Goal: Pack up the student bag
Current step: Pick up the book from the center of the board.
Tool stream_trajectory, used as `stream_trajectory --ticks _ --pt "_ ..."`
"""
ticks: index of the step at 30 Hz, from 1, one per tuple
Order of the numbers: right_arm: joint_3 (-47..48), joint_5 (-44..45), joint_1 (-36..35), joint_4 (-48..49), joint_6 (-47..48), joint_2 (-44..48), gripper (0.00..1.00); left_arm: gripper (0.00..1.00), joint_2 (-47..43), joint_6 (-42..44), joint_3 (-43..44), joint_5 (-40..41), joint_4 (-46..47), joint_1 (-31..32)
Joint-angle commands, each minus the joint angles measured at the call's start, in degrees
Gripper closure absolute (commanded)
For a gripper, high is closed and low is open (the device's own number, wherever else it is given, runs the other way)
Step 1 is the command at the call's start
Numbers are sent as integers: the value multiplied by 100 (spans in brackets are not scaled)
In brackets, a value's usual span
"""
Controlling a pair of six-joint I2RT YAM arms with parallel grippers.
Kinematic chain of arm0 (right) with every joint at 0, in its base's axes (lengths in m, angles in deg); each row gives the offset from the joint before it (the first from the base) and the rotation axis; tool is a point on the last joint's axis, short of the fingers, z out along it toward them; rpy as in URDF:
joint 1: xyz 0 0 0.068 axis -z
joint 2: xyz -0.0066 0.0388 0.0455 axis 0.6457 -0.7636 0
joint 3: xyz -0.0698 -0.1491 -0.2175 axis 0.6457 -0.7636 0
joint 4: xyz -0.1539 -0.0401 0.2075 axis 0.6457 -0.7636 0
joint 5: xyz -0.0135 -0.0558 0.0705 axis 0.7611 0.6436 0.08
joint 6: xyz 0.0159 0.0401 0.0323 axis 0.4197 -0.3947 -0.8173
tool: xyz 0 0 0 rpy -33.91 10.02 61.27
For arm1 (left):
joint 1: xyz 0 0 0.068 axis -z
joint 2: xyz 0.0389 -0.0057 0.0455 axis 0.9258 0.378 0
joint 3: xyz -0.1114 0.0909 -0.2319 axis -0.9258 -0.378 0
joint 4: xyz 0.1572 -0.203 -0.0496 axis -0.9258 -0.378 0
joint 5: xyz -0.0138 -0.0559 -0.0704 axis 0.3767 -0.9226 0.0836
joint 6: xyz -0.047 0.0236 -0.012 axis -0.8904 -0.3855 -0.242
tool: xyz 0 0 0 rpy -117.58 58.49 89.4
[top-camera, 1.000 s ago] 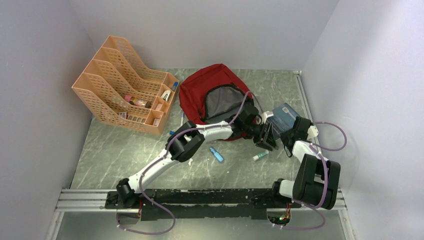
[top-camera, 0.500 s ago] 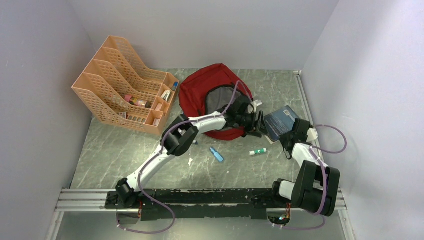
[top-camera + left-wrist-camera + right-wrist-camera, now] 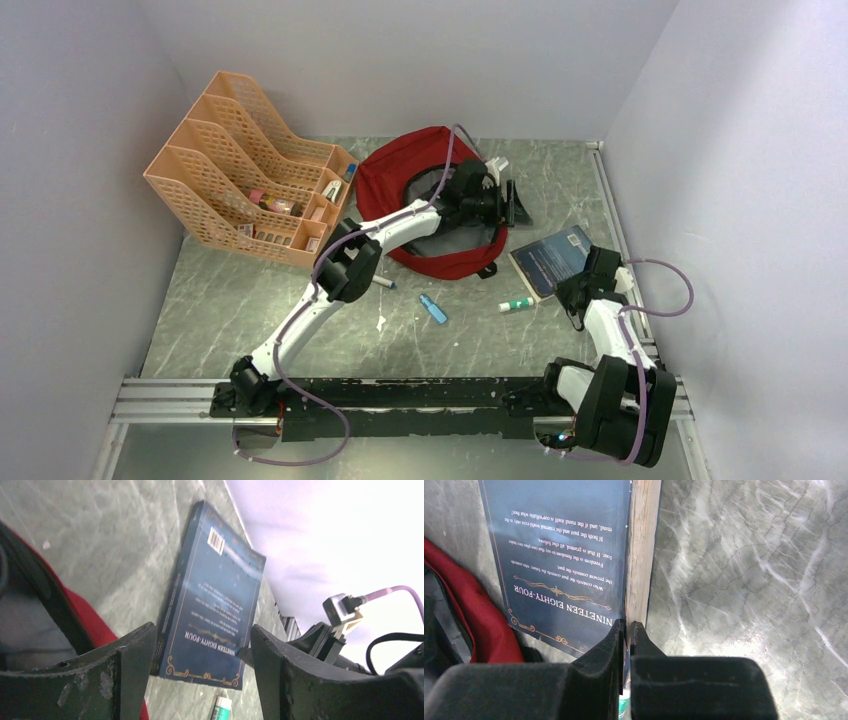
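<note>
A peach-coloured file organizer (image 3: 240, 180) stood at about 10 o'clock on the green marbled table (image 3: 250, 300), with small items in its lower trays. The student bag (image 3: 380, 180) lay near 12 o'clock, towards the far wall, its mouth open and the grey lining showing. The left arm reached across the bag. The left gripper (image 3: 512, 202) hung just past the bag's 3 o'clock rim with its jaws spread wide and nothing between them. In the left wrist view the red edge of the bag lay beside one finger.

At 6 o'clock from the bag a small blue item (image 3: 433, 308) lay on the table. A white and green glue stick (image 3: 517, 304) lay further towards 5 o'clock.

A dark blue book (image 3: 550, 262) lay at 4 o'clock from the bag, back cover up, close to the bag but not clearly touching it. The right gripper (image 3: 626, 627) met the book at its 5 o'clock corner. Its fingers were pressed together, pinching the thin edge of the cover beside the pale page block.
</note>
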Motion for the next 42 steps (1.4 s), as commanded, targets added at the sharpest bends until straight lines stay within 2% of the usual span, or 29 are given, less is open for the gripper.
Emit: stream_trajectory --ticks 1,13,24,34,39,42 --pt "-139 -36 -32 -795 231 26 100 26 315 195 418 396 -189 39" --pt "-208 -112 -28 -729 207 60 100 25 822 542 720 491 -712 517" --pt "-174 -133 -32 -598 134 5 100 26 686 1043 771 1059 -2433 649" --pt "-234 -142 -34 -493 89 -53 100 30 914 994 797 -342 -2915 651" --pt "-252 -140 -30 -445 49 -68 100 31 770 456 376 -1148 -2102 731" --pt "-269 -140 -34 -420 24 -86 100 32 693 5 167 -1531 -1291 800"
